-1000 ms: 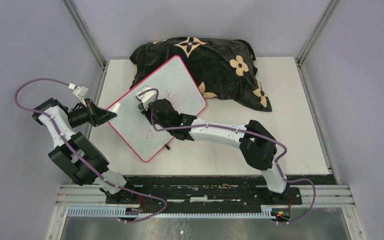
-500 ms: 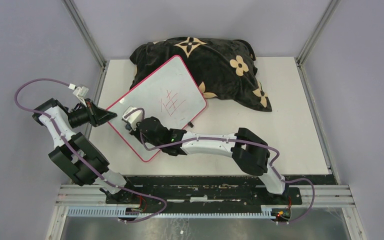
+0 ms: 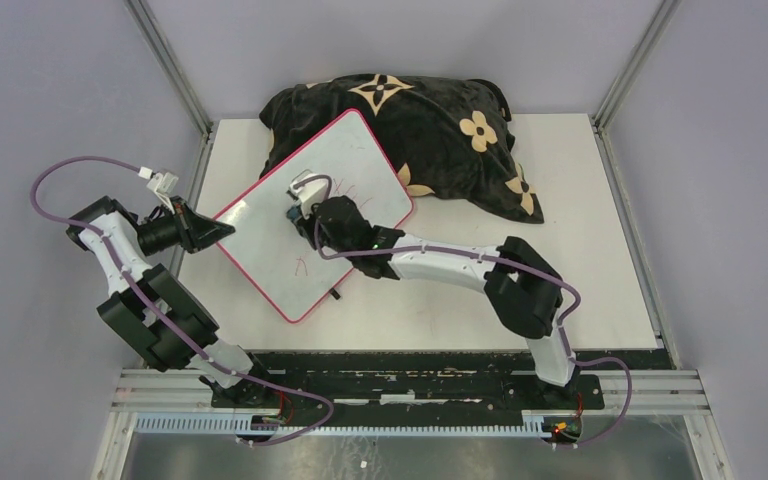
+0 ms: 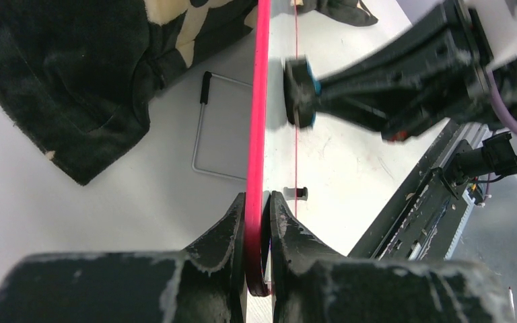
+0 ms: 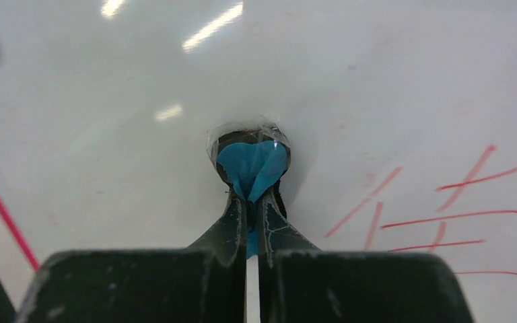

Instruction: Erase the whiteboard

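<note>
Both on whiteboard: left tool edge-on, right tool pad-down with eraser.

You see the whiteboard as a large white rectangle with a thin pink-red rim and rounded corners. It is held up over the bench toward 9 o'clock from the middle, turned so that its long sides run from 8 o'clock to 2 o'clock. The 2 o'clock end overlaps the edge of the black floral cushion. The left gripper clamps the rim at the 9 o'clock corner. Red handwritten strokes are on the face near the 2 o'clock end, and one faint red stroke is nearer the 6 o'clock corner.
</note>
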